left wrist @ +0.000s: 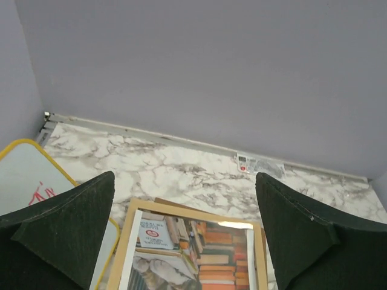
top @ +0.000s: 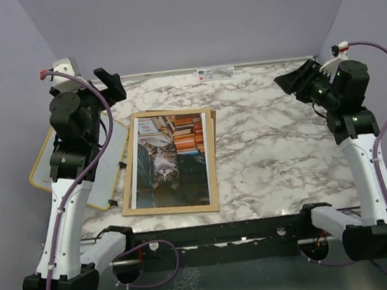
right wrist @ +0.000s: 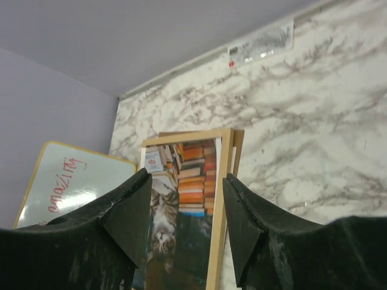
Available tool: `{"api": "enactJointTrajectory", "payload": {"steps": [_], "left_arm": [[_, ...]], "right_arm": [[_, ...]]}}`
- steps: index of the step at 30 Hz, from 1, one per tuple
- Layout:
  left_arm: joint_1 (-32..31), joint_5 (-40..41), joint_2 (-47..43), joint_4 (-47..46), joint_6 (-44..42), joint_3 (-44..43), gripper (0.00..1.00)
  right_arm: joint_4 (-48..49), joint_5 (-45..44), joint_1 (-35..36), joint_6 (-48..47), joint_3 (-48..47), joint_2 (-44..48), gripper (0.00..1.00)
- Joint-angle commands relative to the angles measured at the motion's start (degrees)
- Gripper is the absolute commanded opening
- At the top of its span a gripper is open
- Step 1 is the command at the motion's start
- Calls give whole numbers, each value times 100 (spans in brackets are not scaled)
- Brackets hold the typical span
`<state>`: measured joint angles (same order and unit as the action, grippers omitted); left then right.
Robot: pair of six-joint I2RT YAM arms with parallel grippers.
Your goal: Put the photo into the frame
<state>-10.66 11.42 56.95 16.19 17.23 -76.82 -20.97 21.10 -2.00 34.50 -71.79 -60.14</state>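
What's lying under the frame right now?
A brown board pokes out from under the frame at its far right corner, on the marble table. The rest is hidden by the photo and frame.

Red handwriting on the whiteboard (right wrist: 78, 181) reads "amazing". The sticker (right wrist: 261, 43) on the counter (right wrist: 314, 121) and a book cover in the photo (right wrist: 187, 199) are illegible.

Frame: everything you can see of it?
The frame is a thin light-wood rectangle lying flat on the marble table, left of centre, long sides running away from the arms, slightly skewed. The photo lies face up within its outline. A brown edge peeks past its far right corner. The whiteboard lies close on its left; contact unclear. The left gripper and right gripper hang clear of it.
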Motion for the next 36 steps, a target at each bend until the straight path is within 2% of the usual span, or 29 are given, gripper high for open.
{"api": "enactJointTrajectory", "payload": {"steps": [1, 7, 10, 13, 18, 24, 30, 36], "left_arm": [[-133, -521, 161, -409, -134, 345, 99], [-139, -2495, 595, -846, 80, 993, 99], [-139, -2291, 819, -769, 660, 1116, 99], [-139, -2079, 869, -866, 1010, 1391, 99], [-140, -2007, 915, -785, 1155, 1663, 99], [-145, -2035, 905, -582, 1204, 1879, 99], [-143, -2002, 849, -499, 1264, 2041, 99], [-148, -1785, 768, -381, 1256, 2089, 99]], "right_arm": [[-561, 158, -25, 405, 325, -111, 55], [-644, 696, 18, 291, 1122, -430, 52], [-702, 822, 194, 74, 1360, -622, 53], [-877, 680, 705, -137, 1406, -934, 54], [-911, -312, 1916, 110, 1472, -1354, 63], [-1010, -1112, 3025, 460, 1266, -2379, 60], [-1106, -1469, 3831, 618, 610, -3550, 58], [-1580, -1828, 4305, 627, -251, -4483, 57]]}}
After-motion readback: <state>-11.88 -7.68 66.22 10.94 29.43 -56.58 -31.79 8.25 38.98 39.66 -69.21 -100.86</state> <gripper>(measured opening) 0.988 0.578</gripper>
